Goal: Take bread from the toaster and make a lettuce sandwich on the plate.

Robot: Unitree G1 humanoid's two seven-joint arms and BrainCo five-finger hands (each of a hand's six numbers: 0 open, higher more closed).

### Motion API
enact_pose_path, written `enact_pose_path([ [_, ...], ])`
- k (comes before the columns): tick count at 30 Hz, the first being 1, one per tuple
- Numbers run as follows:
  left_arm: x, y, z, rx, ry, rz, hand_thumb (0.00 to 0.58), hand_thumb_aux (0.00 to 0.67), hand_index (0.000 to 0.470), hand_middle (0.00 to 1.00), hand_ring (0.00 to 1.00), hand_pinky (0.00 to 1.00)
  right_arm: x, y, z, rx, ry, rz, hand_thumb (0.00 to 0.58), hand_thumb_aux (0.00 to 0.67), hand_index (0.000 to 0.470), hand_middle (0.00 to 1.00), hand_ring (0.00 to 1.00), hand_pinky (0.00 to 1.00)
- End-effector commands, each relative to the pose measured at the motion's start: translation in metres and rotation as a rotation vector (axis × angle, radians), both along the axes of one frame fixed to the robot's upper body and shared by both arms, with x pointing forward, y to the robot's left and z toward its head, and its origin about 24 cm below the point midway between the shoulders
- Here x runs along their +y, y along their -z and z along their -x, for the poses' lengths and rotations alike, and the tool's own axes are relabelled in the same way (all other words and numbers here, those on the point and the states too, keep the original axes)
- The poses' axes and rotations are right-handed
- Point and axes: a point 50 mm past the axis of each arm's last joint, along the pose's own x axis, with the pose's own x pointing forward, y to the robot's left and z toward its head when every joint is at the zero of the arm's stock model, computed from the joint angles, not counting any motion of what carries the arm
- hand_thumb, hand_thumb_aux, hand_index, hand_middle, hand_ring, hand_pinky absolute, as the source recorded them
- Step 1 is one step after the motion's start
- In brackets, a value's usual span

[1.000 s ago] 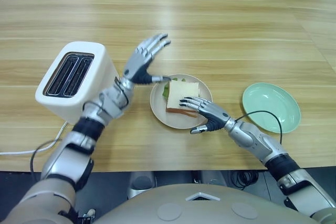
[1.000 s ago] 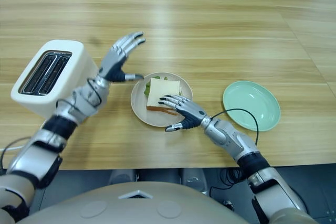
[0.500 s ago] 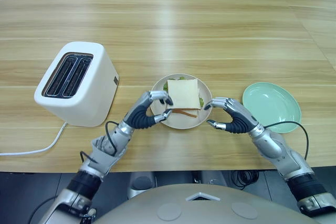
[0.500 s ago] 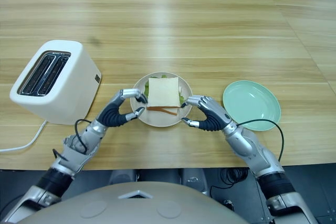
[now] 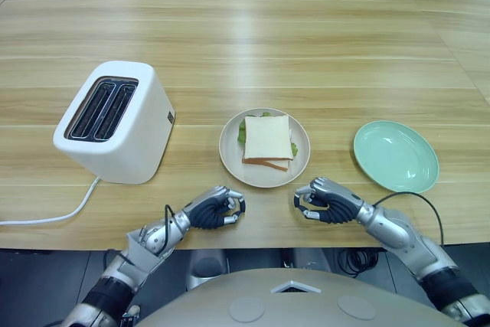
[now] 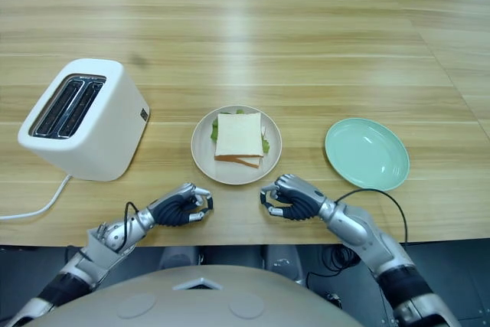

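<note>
Wooden table (image 5: 253,44), viewed from above and front. On robot's left side: white toaster (image 5: 115,120). Stands upright, two dark slots on top, slot contents not readable. White cord (image 5: 46,216) from its near lower corner, trails left along tabletop to view edge.

Mid-table, right of toaster and apart from it: round beige plate (image 5: 232,161). On it: sandwich (image 5: 266,143). Lies flat, roughly centred. White top slice (image 5: 268,129) nearly square to view, crust of lower slice (image 5: 269,164) peeking at near edge. Green lettuce (image 5: 242,132) pokes out between slices on left side, a bit on right side too.

Further right, apart from beige plate: pale green dish (image 5: 395,155), shallow, round.

Left hand (image 5: 214,209): low at near table edge, near-left of plate, not touching it. Fingers curled in toward thumb, loose fist, gripping nothing. Right hand (image 5: 328,201): mirrored near-right of plate, nearer front edge than plate and green dish, clear of both. Fingers curled in, thumb tip meeting them, gripping nothing. Contact with tabletop: cannot tell for either hand. Hands well apart from each other, sandwich farther back, in line with the gap between them.
</note>
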Motion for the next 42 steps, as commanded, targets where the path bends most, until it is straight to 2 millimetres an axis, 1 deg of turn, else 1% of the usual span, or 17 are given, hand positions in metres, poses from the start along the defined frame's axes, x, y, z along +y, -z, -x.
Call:
enact_pose_path([
  [1,0.004,0.014,-0.010,0.009,-0.038,-0.113,0.580,0.670,0.460,1.00,1.00,1.00,-0.001,0.012,-0.011,0.004,0.014,0.071,0.580,0.670,0.460,1.00,1.00,1.00],
  [6,0.002,0.016,-0.034,-0.040,-0.064,-0.171,0.580,0.670,0.460,1.00,1.00,1.00,0.004,0.018,-0.033,-0.038,0.055,0.111,0.580,0.670,0.460,1.00,1.00,1.00],
  [12,-0.004,0.005,-0.070,-0.121,-0.081,-0.195,0.580,0.670,0.460,1.00,1.00,1.00,0.008,0.026,-0.072,-0.067,0.115,0.209,0.580,0.670,0.460,1.00,1.00,1.00],
  [17,-0.004,-0.003,-0.111,-0.172,-0.144,-0.238,0.580,0.670,0.460,1.00,1.00,1.00,0.012,0.016,-0.114,-0.117,0.191,0.257,0.580,0.670,0.460,1.00,1.00,1.00],
  [22,-0.001,-0.010,-0.136,-0.181,-0.201,-0.257,0.580,0.670,0.460,1.00,1.00,1.00,0.015,0.007,-0.138,-0.116,0.261,0.269,0.580,0.670,0.460,1.00,1.00,1.00],
  [25,0.000,-0.013,-0.148,-0.169,-0.241,-0.276,0.580,0.670,0.460,1.00,1.00,1.00,0.016,0.005,-0.145,-0.110,0.287,0.274,0.580,0.670,0.460,1.00,1.00,1.00],
  [27,0.000,-0.014,-0.152,-0.160,-0.259,-0.282,0.580,0.670,0.460,1.00,1.00,1.00,0.017,0.003,-0.148,-0.107,0.299,0.268,0.580,0.670,0.460,1.00,1.00,1.00],
  [31,0.002,-0.016,-0.156,-0.160,-0.295,-0.266,0.580,0.670,0.460,1.00,1.00,1.00,0.018,0.002,-0.151,-0.107,0.318,0.254,0.580,0.670,0.460,1.00,1.00,1.00],
  [34,0.002,-0.018,-0.155,-0.181,-0.307,-0.226,0.580,0.670,0.460,1.00,1.00,1.00,0.018,-0.002,-0.150,-0.131,0.322,0.198,0.580,0.670,0.460,1.00,1.00,1.00],
  [36,0.002,-0.023,-0.152,-0.216,-0.316,-0.143,0.580,0.670,0.460,1.00,1.00,1.00,0.019,-0.010,-0.148,-0.162,0.311,0.105,0.580,0.670,0.460,1.00,1.00,1.00],
  [39,0.003,-0.053,-0.145,-0.413,-0.376,0.159,0.580,0.670,0.460,1.00,1.00,1.00,0.023,-0.033,-0.141,-0.277,0.307,-0.170,0.580,0.670,0.460,1.00,1.00,1.00],
  [40,0.005,-0.062,-0.141,-0.470,-0.410,0.267,0.580,0.670,0.460,1.00,1.00,1.00,0.023,-0.040,-0.139,-0.315,0.323,-0.263,0.579,0.649,0.446,1.00,1.00,1.00],
  [41,0.006,-0.069,-0.137,-0.509,-0.437,0.369,0.524,0.462,0.317,0.71,0.71,0.71,0.023,-0.046,-0.136,-0.340,0.343,-0.348,0.485,0.399,0.274,1.00,1.00,1.00],
  [42,0.006,-0.075,-0.132,-0.544,-0.457,0.460,0.209,0.134,0.092,0.00,0.00,0.00,0.022,-0.050,-0.133,-0.363,0.362,-0.422,0.152,0.095,0.065,0.95,0.95,0.95],
])
